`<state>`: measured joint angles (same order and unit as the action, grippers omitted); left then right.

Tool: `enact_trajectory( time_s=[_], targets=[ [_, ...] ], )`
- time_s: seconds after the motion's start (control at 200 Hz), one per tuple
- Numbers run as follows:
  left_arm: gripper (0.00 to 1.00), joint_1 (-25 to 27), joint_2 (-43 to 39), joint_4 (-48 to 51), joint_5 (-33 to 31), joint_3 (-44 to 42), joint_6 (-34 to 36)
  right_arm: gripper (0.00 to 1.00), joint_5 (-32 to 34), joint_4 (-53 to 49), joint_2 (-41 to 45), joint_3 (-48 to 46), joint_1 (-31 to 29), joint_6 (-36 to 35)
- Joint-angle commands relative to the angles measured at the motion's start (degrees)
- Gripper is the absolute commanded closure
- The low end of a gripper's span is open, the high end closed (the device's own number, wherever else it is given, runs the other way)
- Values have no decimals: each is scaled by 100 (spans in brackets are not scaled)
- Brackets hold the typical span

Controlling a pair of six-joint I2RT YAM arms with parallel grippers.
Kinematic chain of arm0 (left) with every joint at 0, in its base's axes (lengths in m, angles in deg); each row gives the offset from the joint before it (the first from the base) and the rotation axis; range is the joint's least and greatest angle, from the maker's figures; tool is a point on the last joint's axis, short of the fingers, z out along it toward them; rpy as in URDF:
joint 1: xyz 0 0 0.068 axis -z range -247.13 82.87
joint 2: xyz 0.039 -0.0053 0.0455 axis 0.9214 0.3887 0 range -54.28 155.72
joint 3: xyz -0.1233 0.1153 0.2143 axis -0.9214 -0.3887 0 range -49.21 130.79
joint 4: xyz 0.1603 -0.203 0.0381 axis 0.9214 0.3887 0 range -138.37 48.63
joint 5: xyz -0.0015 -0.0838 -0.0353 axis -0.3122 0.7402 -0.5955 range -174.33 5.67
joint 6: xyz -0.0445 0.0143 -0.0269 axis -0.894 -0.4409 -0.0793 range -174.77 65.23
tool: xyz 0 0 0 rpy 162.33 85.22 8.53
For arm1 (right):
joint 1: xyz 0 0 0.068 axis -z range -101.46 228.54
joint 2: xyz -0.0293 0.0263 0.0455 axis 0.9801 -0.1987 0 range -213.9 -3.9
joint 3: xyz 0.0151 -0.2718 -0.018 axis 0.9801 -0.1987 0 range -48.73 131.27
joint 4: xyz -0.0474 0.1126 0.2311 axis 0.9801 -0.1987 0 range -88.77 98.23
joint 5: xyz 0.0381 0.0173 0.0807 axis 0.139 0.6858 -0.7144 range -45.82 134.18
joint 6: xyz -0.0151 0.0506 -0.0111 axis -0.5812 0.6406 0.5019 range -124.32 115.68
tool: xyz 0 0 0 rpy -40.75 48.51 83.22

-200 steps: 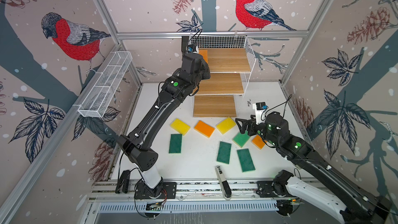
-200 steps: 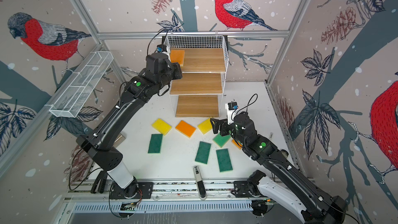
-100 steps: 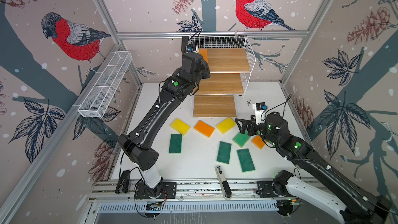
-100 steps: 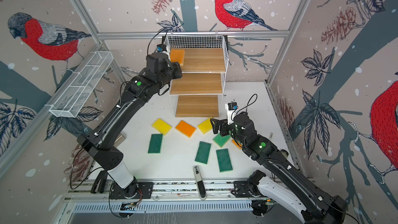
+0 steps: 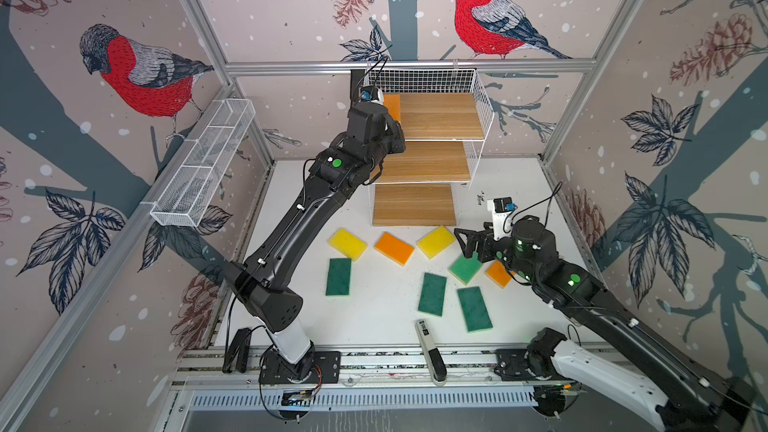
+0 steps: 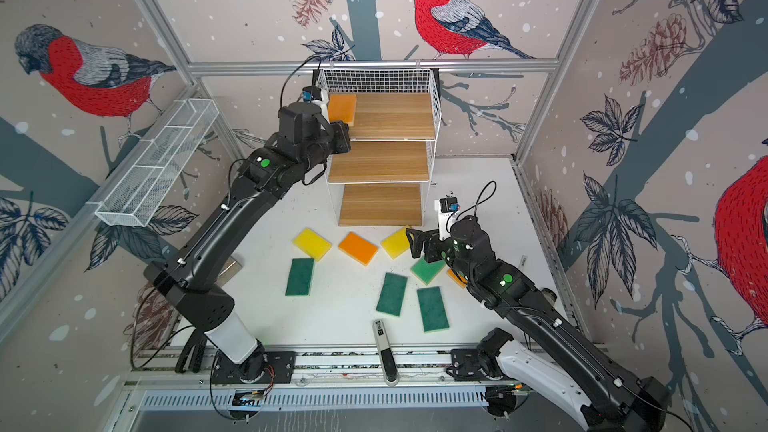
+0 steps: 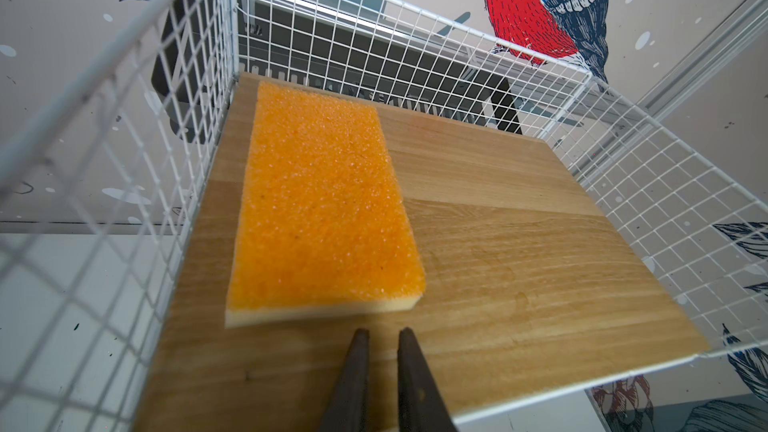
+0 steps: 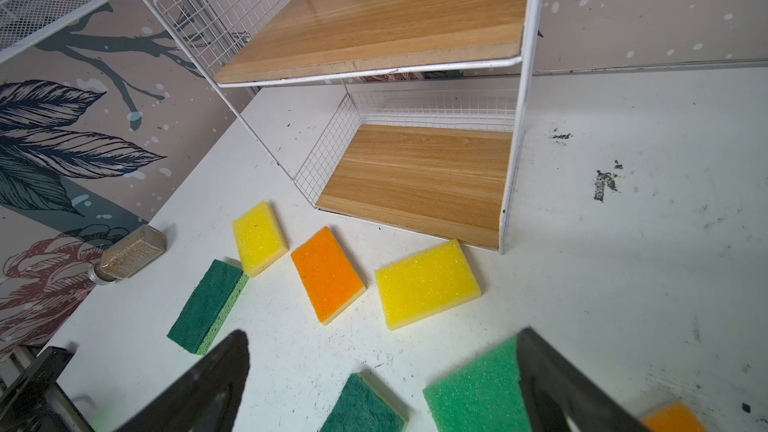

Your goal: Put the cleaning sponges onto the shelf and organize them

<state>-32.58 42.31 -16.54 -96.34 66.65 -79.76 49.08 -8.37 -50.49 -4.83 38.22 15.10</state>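
Observation:
One orange sponge (image 7: pixel 324 201) lies flat on the top board of the shelf (image 5: pixel 440 118), against its left wire wall; it also shows in a top view (image 6: pixel 341 108). My left gripper (image 7: pixel 384 332) is shut just short of that sponge's near edge, empty and not touching it. On the table in front of the shelf lie two yellow sponges (image 5: pixel 347 243) (image 5: pixel 435 241), an orange sponge (image 5: pixel 394 248) and three dark green sponges (image 5: pixel 338 277) (image 5: pixel 432 294) (image 5: pixel 474 308). My right gripper (image 8: pixel 383 331) hangs open above a light green sponge (image 5: pixel 464 268), next to another orange sponge (image 5: pixel 498 274).
A slim white-and-black handheld device (image 5: pixel 430 351) lies at the table's front edge. A long white mesh trough (image 5: pixel 203 168) hangs on the left wall. A small glass jar (image 8: pixel 129 253) lies on its side near the left arm. The two lower boards (image 8: pixel 415 180) are bare.

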Motion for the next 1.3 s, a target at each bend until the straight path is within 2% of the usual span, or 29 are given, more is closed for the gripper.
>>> enact_trajectory(
  time_s=[0.0,0.13,0.365,0.526,0.731,0.851,1.116,1.297],
  targets=[
    [80,-12,-125,94,305,-63,128,0,144,19,1,19,-4,7],
    [76,-6,-261,232,398,-101,171,1,210,-62,-21,28,-9,-27],
    [73,-1,-863,27,532,-739,223,1,393,-219,-37,57,-11,0],
    [65,2,-1410,-41,278,-1377,188,1,564,-310,-51,21,-8,227],
    [62,-2,-1977,18,131,-2133,146,1,1511,-884,-103,-63,-1,949],
    [60,-1,-2265,-8,201,-2634,136,0,1787,-1241,-144,-195,6,1434],
    [59,-1,-2931,-175,314,-3737,71,0,1767,-1584,96,-630,28,2540],
    [53,21,-3321,-413,535,-4866,-484,1,1596,-1602,53,-823,17,2901]
  ],
)
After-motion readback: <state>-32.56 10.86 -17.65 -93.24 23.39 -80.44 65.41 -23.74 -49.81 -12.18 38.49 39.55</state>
